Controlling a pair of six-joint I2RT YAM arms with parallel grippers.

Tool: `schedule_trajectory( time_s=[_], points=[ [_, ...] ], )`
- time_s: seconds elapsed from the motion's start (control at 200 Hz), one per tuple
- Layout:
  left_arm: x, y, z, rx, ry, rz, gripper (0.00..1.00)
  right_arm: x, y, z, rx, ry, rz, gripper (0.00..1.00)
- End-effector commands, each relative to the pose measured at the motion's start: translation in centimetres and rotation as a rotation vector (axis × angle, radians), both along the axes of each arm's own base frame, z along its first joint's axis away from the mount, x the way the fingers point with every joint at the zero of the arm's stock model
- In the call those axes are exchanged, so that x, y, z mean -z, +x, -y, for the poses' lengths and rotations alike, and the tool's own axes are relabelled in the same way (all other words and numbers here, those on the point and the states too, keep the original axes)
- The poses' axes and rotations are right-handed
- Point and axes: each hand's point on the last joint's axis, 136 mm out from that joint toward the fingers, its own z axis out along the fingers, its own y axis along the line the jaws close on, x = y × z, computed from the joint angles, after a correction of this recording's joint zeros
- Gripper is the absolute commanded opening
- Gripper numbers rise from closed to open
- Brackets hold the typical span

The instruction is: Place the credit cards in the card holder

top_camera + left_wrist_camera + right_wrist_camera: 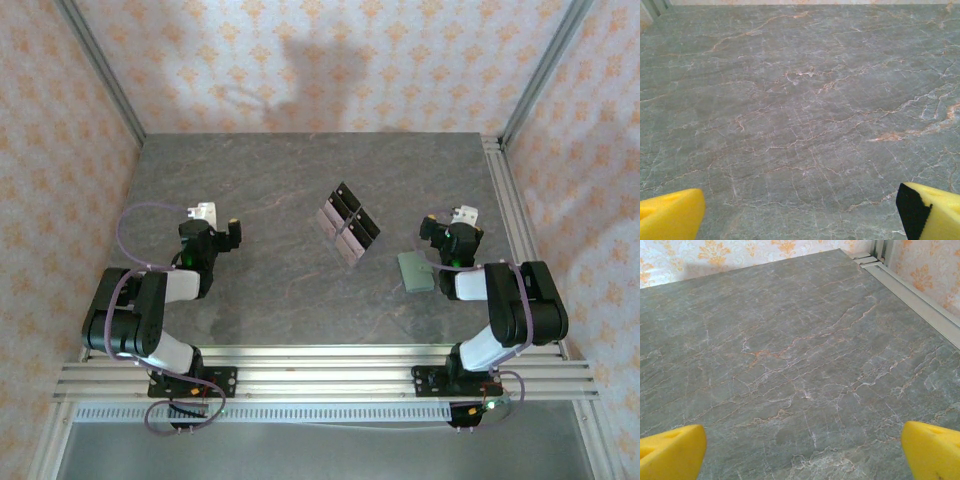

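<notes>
Near edge: I've both arms folded back over the ribbed aluminium rail (320, 370), elbows up, prob. so the overhead cam sees the whole veined grey stone-look worktop (250, 180). Left pincer (800, 217) hangs low over bare stone w/ its yellow pads (670, 215) at opposite edges of the wrist view: wide, holding nothing. Right pincer (802, 452) is the same, pads far apart, nothing between them but worktop. I read that as a ready stance, no pick begun.

Just beside the right forearm lies the small sage-green soft rectangular card holder (415, 271), flat on the worktop; can't tell from above whether it's folded shut or open. The spot suits the right arm, which could pin or open it w/o much reach.

Farther out, approx. mid-worktop and a bit right of centre, the thin glossy black and pinkish-mauve credit cards (347, 224) lie in a tight overlapping cluster, apart from the holder and both pincers. They sit between the arms, so either could fetch. Flat cards on hard stone look tricky to lift; an edge needs catching. None is in the holder yet.

Beyond: orange-patterned wallpaper walls (300, 60).
</notes>
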Motion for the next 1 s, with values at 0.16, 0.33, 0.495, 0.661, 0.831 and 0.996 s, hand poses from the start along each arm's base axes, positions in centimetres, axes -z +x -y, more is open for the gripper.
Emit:
schedule_trajectory(
  time_s=[0.16, 0.33, 0.495, 0.661, 0.831, 0.996],
  points=[
    [-2.9, 0.8, 0.0, -0.004, -0.004, -0.082, 1.00, -2.4, -0.6, 0.1, -0.003, -0.001, 0.087, 0.99],
    [-6.5, 0.4, -0.3, -0.039, -0.039, -0.041, 1.00, -4.8, -1.9, 1.9, 0.116, -0.003, 0.107, 0.99],
    [-9.3, 0.2, 0.3, -0.048, -0.106, -0.071, 1.00, -8.5, -3.1, 3.2, 0.253, 0.145, 0.095, 0.99],
    [-11.2, -0.8, 0.7, -0.096, -0.169, -0.100, 1.00, -13.5, -3.3, -1.0, 0.069, 0.485, 0.172, 0.99],
    [-12.6, -2.7, 2.3, -0.108, -0.286, -0.135, 1.00, -18.4, -4.7, -5.0, -0.124, 0.777, 0.268, 0.99],
    [-12.7, -5.0, 6.1, -0.011, -0.341, -0.203, 1.00, -17.1, -5.4, -10.0, -0.308, 0.904, -0.007, 0.94]
  ],
)
